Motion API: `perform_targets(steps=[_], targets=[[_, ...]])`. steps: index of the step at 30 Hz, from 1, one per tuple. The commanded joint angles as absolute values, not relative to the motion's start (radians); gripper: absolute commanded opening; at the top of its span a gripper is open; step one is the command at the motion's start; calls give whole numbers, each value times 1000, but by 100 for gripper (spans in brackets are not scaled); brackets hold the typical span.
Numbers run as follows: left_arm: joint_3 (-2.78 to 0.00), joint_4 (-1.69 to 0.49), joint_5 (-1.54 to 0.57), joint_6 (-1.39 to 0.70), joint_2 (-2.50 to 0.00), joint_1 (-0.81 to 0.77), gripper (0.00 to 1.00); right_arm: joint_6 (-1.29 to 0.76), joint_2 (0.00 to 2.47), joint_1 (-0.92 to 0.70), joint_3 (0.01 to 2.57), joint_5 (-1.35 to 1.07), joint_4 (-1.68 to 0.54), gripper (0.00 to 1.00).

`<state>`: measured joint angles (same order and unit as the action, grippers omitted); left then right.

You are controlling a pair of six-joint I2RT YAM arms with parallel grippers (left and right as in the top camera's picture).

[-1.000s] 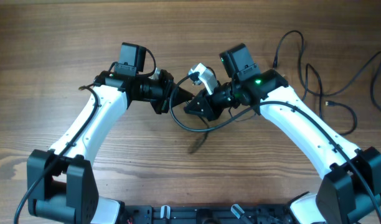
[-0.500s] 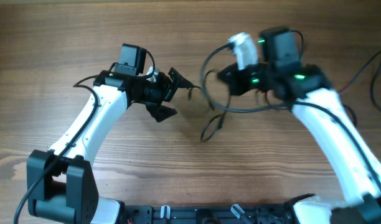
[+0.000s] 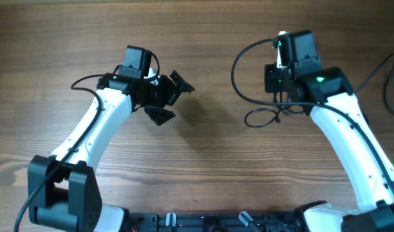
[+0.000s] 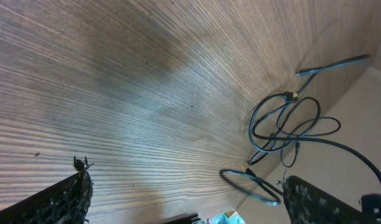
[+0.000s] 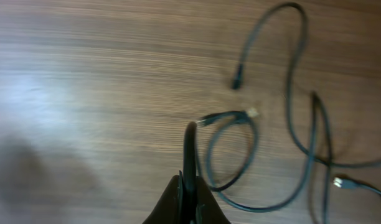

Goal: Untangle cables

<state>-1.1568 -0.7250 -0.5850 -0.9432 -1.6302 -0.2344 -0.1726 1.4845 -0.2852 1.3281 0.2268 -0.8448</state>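
The counter [image 3: 203,167] is matte brown wood with fine, straight grain. The cables [image 4: 251,127] are thin, round black cords, limp and curling into open loops, with small plug ends. The right claw [image 5: 187,194] is pressed together, pinching one cable [image 5: 189,146], which hangs out of the pinch. Seen from overhead, it hangs down below the right claw and ends in a small flat loop on the wood just beside it. Other loose strands lie right of the right claw. The left claw [image 3: 173,98], well apart to the left of the right claw, is spread wide. Its rough black fingers [image 4: 72,198] hold and touch nothing.
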Motion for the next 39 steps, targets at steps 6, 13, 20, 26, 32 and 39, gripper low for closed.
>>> perform_targets(steps=[6,13,20,26,32,39], targets=[[-1158,-818,-409,-922,-1620,-240,100,-274,1523,-250,1313,429,-823,16],[-1158,-871,-280,-919,-1620,-240,100,-281,1553,-197,1313,315,-824,100],[-1158,-877,-271,-920,-1620,-240,100,-281,1561,-198,1313,260,-823,100],[-1158,-876,-264,-920,-1620,-240,100,-281,1561,-198,1313,260,-823,100],[-1158,-876,-264,-920,-1620,-240,100,-281,1561,-198,1313,260,-823,100],[-1158,-876,-264,-920,-1620,-240,100,-281,1561,-198,1313,260,-823,100]])
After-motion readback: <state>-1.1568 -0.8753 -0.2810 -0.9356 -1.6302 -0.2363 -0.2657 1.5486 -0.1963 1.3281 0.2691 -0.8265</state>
